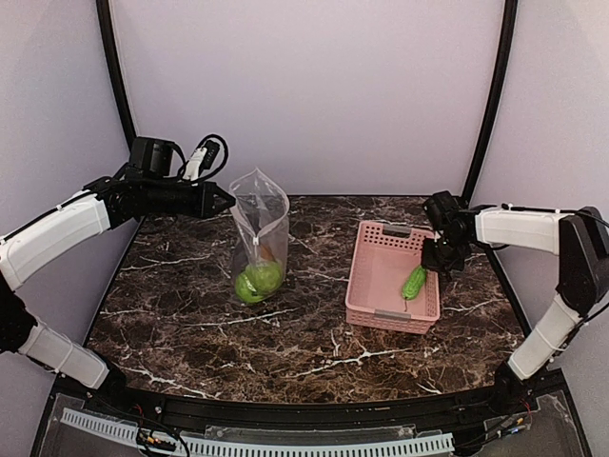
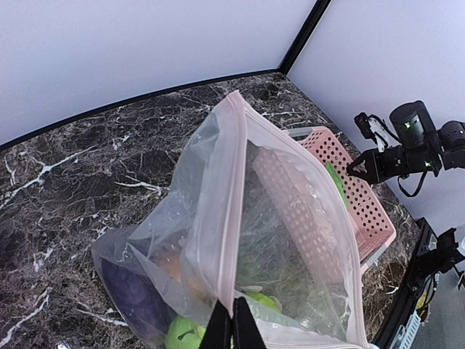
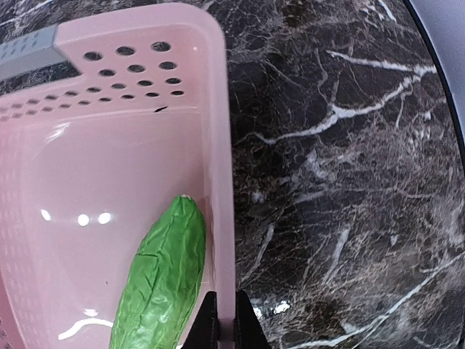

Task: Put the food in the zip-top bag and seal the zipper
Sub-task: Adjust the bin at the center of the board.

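Observation:
The zip-top bag point(image 1: 259, 228) stands upright at the table's middle left with its mouth up. Inside it I see a green pear and a round green fruit point(image 1: 257, 280). The left wrist view shows the bag point(image 2: 290, 240) holding a purple eggplant point(image 2: 134, 298), a brown lump point(image 2: 174, 269) and green fruit point(image 2: 183, 336). My left gripper point(image 1: 228, 200) point(image 2: 232, 311) is shut on the pink zipper strip point(image 2: 229, 211) at the mouth's left end. A green cucumber point(image 1: 414, 283) point(image 3: 160, 283) lies in the pink basket point(image 1: 381, 286). My right gripper point(image 1: 442, 259) point(image 3: 226, 304) is shut on the basket's right wall point(image 3: 221, 182).
The basket stands at the table's right on dark marble point(image 1: 285, 352), with grey handle tabs at its ends. In the left wrist view the basket point(image 2: 363, 203) and the right arm point(image 2: 407, 145) lie beyond the bag. The booth's walls close the back and sides.

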Robot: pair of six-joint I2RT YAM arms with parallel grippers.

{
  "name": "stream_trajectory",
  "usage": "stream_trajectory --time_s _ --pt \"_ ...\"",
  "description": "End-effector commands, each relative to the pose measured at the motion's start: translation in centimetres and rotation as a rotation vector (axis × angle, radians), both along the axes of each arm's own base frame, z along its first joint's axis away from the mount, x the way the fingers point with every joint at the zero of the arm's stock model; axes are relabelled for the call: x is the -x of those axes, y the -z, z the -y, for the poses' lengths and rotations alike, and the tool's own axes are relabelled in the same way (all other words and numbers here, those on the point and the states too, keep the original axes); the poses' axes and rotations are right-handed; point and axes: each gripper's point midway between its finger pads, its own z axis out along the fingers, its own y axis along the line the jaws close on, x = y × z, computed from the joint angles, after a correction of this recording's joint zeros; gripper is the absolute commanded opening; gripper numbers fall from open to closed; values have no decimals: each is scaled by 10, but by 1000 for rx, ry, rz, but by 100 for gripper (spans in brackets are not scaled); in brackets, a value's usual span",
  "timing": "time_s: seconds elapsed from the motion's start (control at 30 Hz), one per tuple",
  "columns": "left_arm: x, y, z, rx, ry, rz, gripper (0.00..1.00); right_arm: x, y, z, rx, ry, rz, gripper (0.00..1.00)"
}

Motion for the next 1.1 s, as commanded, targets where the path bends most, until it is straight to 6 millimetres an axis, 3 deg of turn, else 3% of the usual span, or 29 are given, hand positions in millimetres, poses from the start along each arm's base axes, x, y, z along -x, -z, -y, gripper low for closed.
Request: stream_trajectory --time_s 0.0,0.2,0.27,0.33,0.43,0.57,0.73,0.87,1.07 --pt "1 1 -3 -5 0 10 1 -22 3 12 77 -84 12 4" --pt "2 1 -1 3 12 3 1 -47 6 22 154 -219 21 10" --pt "3 1 -1 5 13 3 1 -53 3 24 144 -239 22 23" --pt "2 1 -1 6 14 2 1 -55 -6 22 130 -254 35 46" --pt "3 1 0 10 18 0 1 -53 -27 16 89 -257 63 59" --pt "3 1 0 15 15 0 1 -38 -53 11 58 -199 78 60" --pt "4 2 3 27 30 -8 1 -16 -65 -15 65 -204 60 59" --pt "6 0 6 47 45 -11 1 -10 -54 -37 -21 -246 25 58" --pt "8 -2 7 58 51 -4 1 -10 -32 -46 -49 -240 -29 56"
